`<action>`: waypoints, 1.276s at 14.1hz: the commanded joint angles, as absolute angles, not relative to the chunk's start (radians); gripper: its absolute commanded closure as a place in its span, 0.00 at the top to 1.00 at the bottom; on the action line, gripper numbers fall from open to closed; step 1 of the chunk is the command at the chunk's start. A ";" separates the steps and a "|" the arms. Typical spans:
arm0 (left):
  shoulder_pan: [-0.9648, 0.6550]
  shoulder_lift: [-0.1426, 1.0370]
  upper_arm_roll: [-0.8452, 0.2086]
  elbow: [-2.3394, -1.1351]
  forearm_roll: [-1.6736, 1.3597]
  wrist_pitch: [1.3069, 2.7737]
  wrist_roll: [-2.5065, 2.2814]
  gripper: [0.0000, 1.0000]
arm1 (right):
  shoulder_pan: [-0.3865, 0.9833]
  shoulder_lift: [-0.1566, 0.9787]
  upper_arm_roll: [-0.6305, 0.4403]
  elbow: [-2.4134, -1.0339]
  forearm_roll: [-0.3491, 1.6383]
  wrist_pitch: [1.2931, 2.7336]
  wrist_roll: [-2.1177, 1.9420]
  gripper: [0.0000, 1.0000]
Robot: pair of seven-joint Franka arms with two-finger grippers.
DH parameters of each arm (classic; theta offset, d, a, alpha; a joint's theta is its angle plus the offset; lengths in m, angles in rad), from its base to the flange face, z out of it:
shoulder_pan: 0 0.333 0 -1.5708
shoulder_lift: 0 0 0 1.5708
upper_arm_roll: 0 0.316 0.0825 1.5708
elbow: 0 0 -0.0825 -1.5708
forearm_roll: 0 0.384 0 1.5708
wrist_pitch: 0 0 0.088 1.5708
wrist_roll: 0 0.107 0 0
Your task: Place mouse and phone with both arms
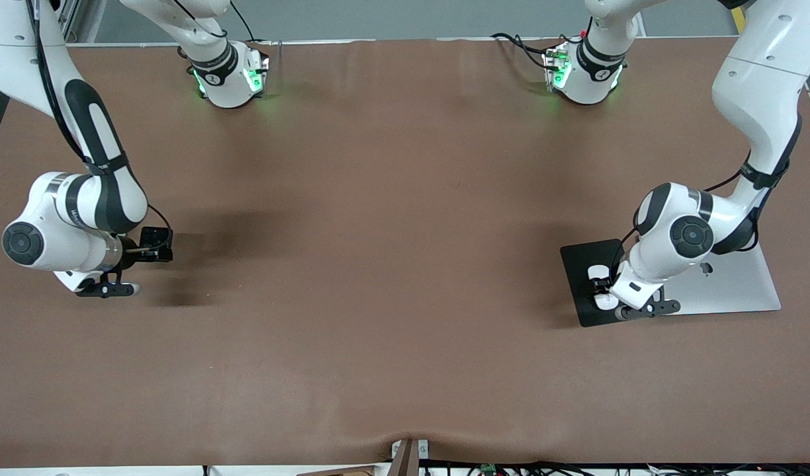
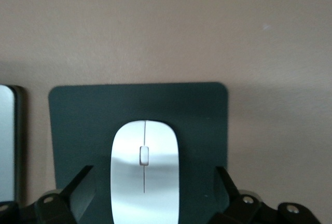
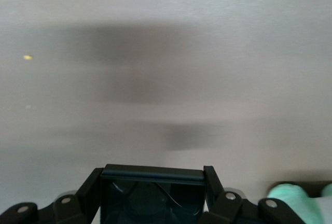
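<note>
Two arms are at work, one at each end of the table [image 1: 391,277]. I see the left gripper [image 2: 150,182] low over the dark mouse pad [image 2: 93,115] at the left arm's end, its fingers [image 2: 78,185] spread wide and standing clear of the mouse [image 2: 145,172] on both sides. I note the mouse lies flat on the pad, between those fingers, ungripped. A silver laptop [image 1: 735,284] lies just beside the pad. At the right arm's end I see the right gripper [image 3: 153,182] above bare tabletop, its fingers [image 3: 91,185] clamped against both edges of the phone [image 3: 153,190]. The phone is held off the table.
</note>
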State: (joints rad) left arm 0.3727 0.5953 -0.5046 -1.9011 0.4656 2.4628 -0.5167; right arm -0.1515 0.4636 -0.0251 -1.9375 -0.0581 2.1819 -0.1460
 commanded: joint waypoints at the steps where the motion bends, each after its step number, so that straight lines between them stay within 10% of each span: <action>1: 0.383 0.519 -0.538 -1.875 0.476 2.358 -0.522 1.00 | -0.199 0.462 -0.005 -1.959 -0.118 2.206 -0.149 0.00; 13: 0.385 0.351 -0.646 -1.576 0.335 1.861 -0.473 1.00 | -0.295 0.551 -0.003 -1.959 -0.137 2.275 -0.198 0.01; 14: 0.385 0.345 -0.646 -1.542 0.321 1.820 -0.442 1.00 | -0.296 0.552 -0.005 -1.959 -0.137 2.275 -0.204 0.34; 15: 0.385 0.333 -0.646 -1.508 0.304 1.777 -0.404 1.00 | -0.296 0.552 -0.005 -1.957 -0.137 2.278 -0.228 0.99; 18: 0.409 0.289 -0.644 -1.453 0.239 1.683 -0.322 1.00 | -0.293 0.549 -0.003 -1.948 -0.137 2.276 -0.238 1.00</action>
State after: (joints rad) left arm 0.3803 0.3175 -0.6349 -1.4846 0.2820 1.7489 -0.3746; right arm -0.2693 0.5586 -0.0238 -1.9542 -0.1155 2.2822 -0.2251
